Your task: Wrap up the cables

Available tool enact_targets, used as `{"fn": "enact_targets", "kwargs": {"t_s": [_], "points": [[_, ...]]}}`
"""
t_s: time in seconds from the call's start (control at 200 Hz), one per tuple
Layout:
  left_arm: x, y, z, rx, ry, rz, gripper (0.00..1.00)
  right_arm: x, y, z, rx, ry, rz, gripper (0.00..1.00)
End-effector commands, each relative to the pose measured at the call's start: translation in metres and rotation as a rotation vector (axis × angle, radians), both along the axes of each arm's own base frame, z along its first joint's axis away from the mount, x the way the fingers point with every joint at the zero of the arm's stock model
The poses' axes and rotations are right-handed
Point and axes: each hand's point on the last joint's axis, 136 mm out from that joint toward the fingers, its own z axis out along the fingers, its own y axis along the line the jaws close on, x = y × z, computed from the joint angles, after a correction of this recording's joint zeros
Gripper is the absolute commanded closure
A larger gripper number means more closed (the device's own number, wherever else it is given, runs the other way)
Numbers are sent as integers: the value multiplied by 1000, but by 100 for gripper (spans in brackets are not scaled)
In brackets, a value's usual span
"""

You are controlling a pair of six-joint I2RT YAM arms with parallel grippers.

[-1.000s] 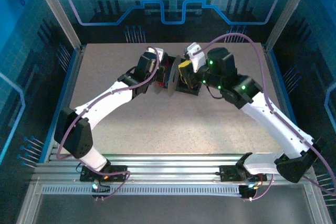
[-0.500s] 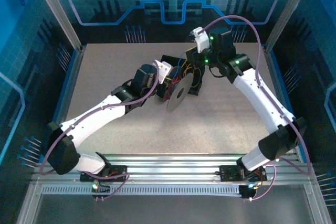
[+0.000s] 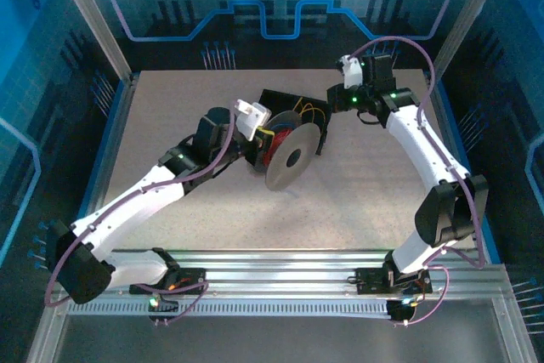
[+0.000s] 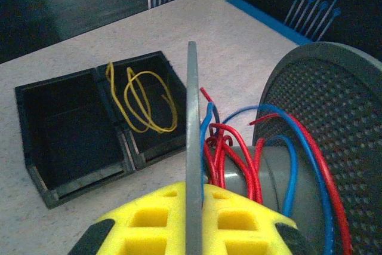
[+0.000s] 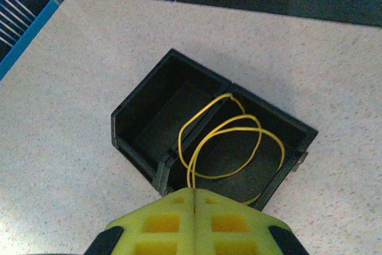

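Jaws and cables, winding partly done.
My left gripper (image 4: 191, 222) clamps the spool (image 4: 191, 117) by one flange, with the red cable (image 4: 230, 153) and blue cable (image 4: 290, 168) loose around its hub. My right gripper (image 5: 196, 207), closed, hangs above the black box (image 5: 137, 125), where the yellow cable (image 5: 239, 147) awaits winding.

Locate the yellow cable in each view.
Top external: yellow cable at centre, just beyond the spool, inside the black box.
Left wrist: yellow cable left of centre, box's right compartment.
Right wrist: yellow cable centre-right, box's right compartment.
Shared landmark: the black box.
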Motion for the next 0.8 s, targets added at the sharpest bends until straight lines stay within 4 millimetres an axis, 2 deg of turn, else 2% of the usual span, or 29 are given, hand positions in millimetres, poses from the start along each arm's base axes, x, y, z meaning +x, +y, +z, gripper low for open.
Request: {"fn": "enact_targets", "kwargs": {"t_s": [0.0,0.11,0.25,0.39,0.641,0.726,0.791], "points": [[-11,-1,47,-183,-36,-59,100,-5,9,2,59,-14,37,100],[-12,7,55,-244,-15,-63,100,-8,12,-3,74,-13,53,100],[-4,26,56,-325,43,-25,100,-11,17,-7,107,-6,77,100],[3,39,52,-352,82,15,100,-28,27,-4,182,-6,132,100],[13,45,51,-390,120,49,100,-55,45,0,317,24,239,100],[17,48,56,-410,121,83,100,-69,51,-6,349,41,276,77],[24,58,57,-413,134,154,100,-85,56,-17,343,47,300,62]]}}
